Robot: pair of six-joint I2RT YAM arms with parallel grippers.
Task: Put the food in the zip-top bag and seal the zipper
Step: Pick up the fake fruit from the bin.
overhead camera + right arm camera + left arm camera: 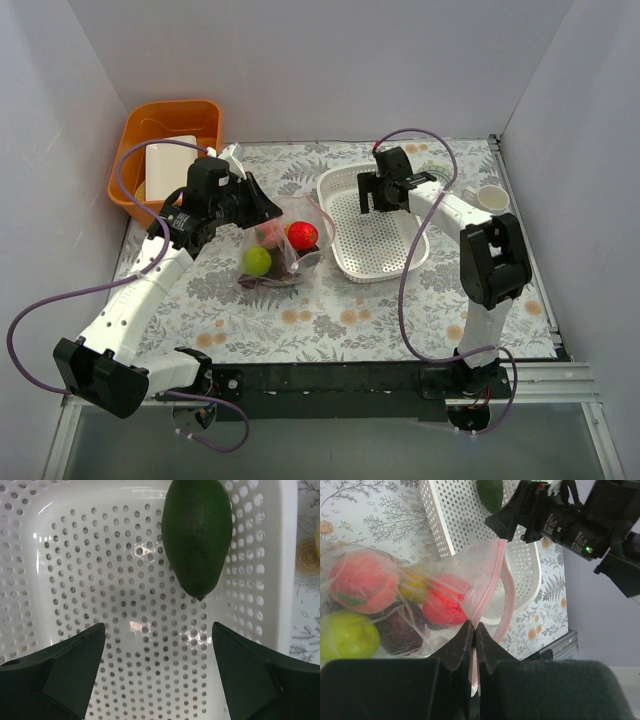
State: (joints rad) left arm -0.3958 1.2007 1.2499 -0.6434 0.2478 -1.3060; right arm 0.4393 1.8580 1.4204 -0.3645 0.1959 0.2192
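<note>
The clear zip-top bag [278,252] lies left of centre and holds a red fruit [302,235], a green fruit [257,261], a pink one and a dark one. My left gripper [262,207] is shut on the bag's pink zipper strip [491,585], its jaws pinching the mouth edge [474,625]. In that view the red fruit [442,605], pink fruit [362,582] and green fruit [345,635] show through the plastic. My right gripper [382,197] hangs open and empty over the white basket; the dark green avocado [197,532] lies just beyond its fingertips [159,630].
The white perforated basket [345,258] stands right of the bag. An orange bin [135,135] with a white box sits at the back left. A small white cup [492,198] stands at the right edge.
</note>
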